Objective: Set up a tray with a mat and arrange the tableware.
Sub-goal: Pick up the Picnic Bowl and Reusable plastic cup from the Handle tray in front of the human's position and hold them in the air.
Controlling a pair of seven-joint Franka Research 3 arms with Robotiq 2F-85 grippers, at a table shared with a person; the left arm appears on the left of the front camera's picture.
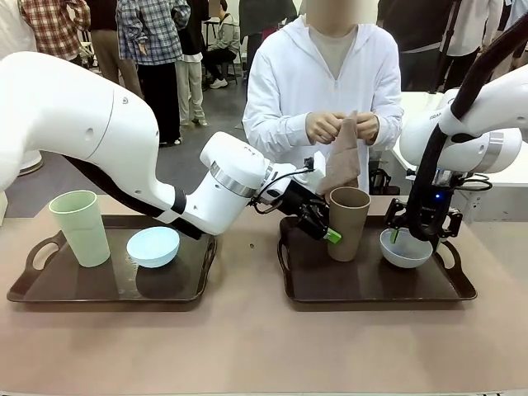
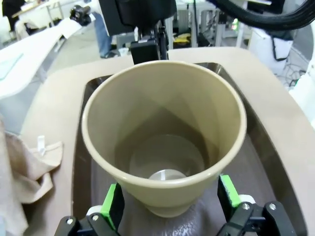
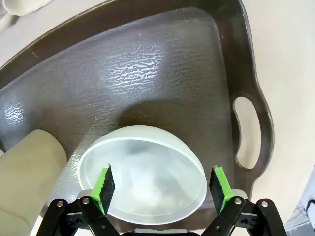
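In the front view, two dark trays sat on the table. The left tray [image 1: 33, 285], toward the table's left edge, carried the pale green tumbler [image 1: 80, 227] and the light blue bowl [image 1: 153, 246]. The right tray [image 1: 371, 289] carried the brown tumbler [image 1: 348, 223] and the whitish bowl [image 1: 406, 247]. The left hand [image 1: 326, 231] reached across to the brown tumbler, and the right hand [image 1: 410, 231] hung over the whitish bowl. At the far edge, the person held a tan cloth [image 1: 345, 157], probably the mat.

In the left wrist view, the left hand [image 2: 170, 206] was spread, its green pads [image 2: 112, 204] flanking the lower body of the upright brown tumbler [image 2: 165, 132].

In the right wrist view, the right hand [image 3: 160, 184] was spread around the whitish bowl [image 3: 142, 172], gripping nothing.

The step appeared to be clearing the right tray for the mat. Next, each hand would need to close squarely and lift straight.
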